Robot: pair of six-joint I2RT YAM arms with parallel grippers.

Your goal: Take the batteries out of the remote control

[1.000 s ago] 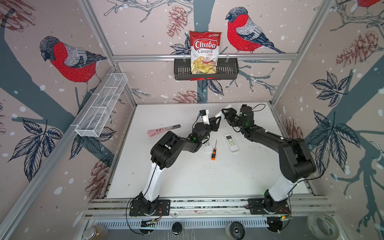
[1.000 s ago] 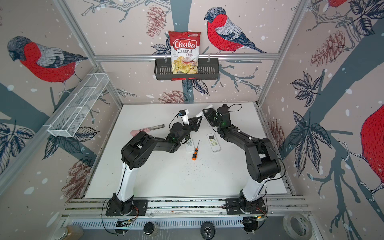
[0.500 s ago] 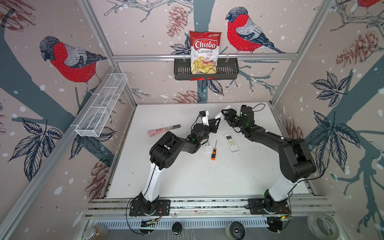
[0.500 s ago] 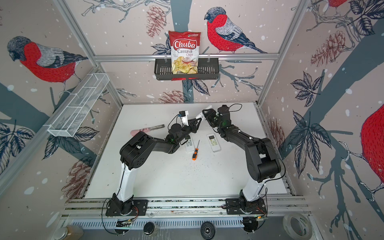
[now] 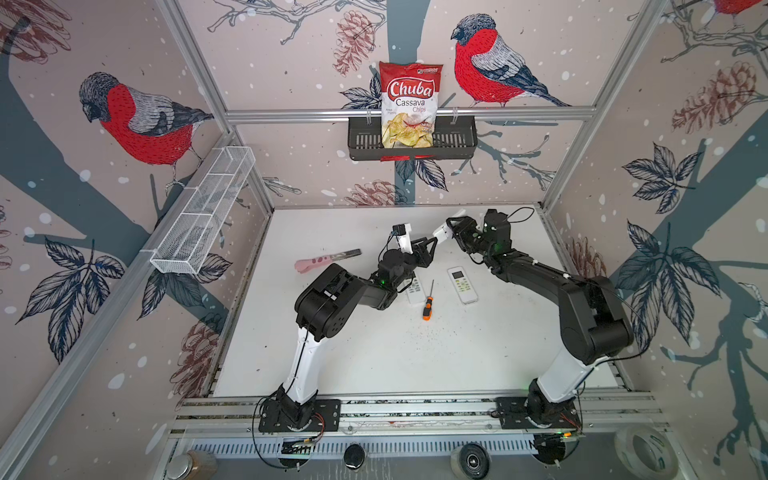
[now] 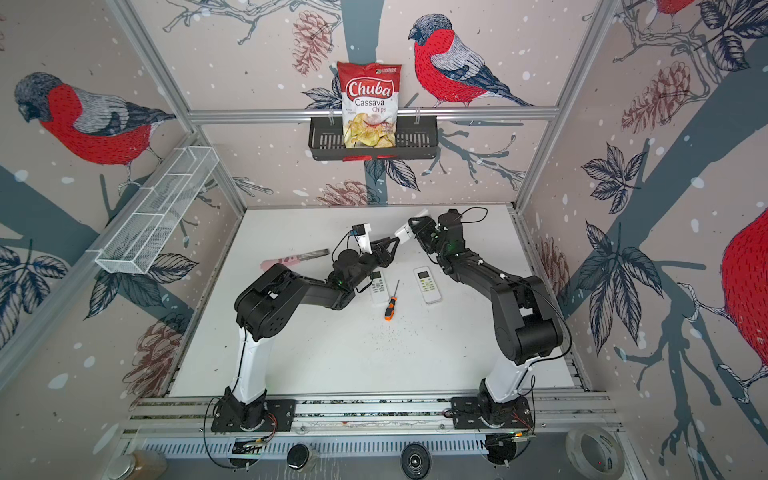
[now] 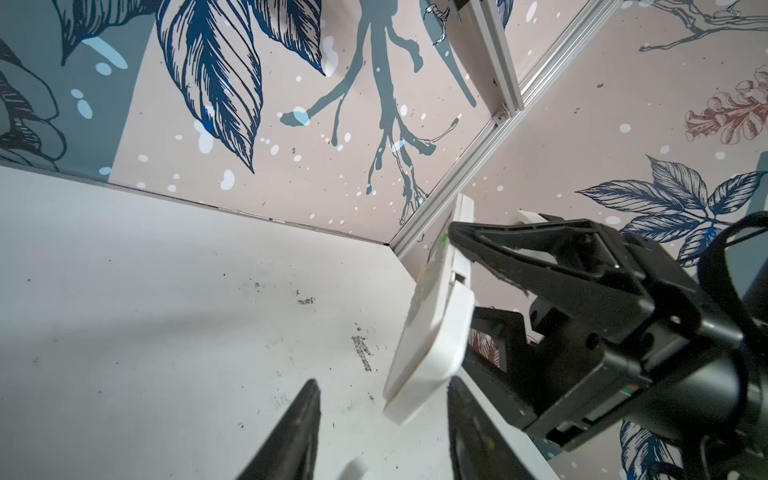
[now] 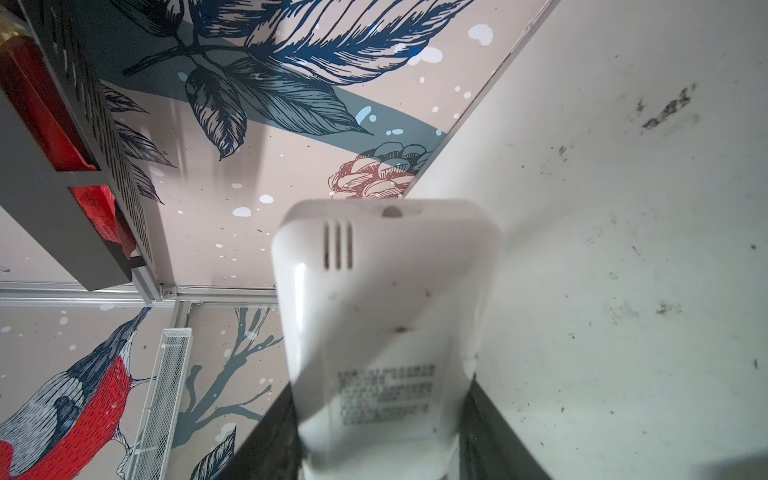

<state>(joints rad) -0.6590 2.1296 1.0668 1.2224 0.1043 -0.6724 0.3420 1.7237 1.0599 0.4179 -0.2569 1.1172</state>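
– Bird wallpaper covers the walls around the white bench [image 5: 374,357]. How far along is the unloading, in your opinion?

– Very early, I think. I see no batteries anywhere, not on the bench and not in any fingers. So I judge that they are all inside the remotes, though no compartment shows its inside.

– Where are the remotes?

– One, the raised remote [image 8: 386,316], is held in the air over the far part of the bench. The right fingers [image 7: 467,237] pinch it across its body, and its back, with the printed label, faces the right wrist camera. Two more lie flat with the buttons up: a half-hidden remote [image 5: 414,287] partly under the left arm, and a second flat remote [image 5: 462,284]. An orange-handled screwdriver [image 5: 427,305] lies between them.

– And the other arm?

– The left fingers [image 7: 297,432] are spread, and the lower end of the raised remote sits between their tips. Whether they touch it, I cannot tell.

– Is the battery cover off?

– It looks to be in place. A seam with a small notch shows on the side of the raised remote, nothing more. What is left, as I judge it: open this cover, take out the cells, then do the same with the two flat remotes, if the task means them also.
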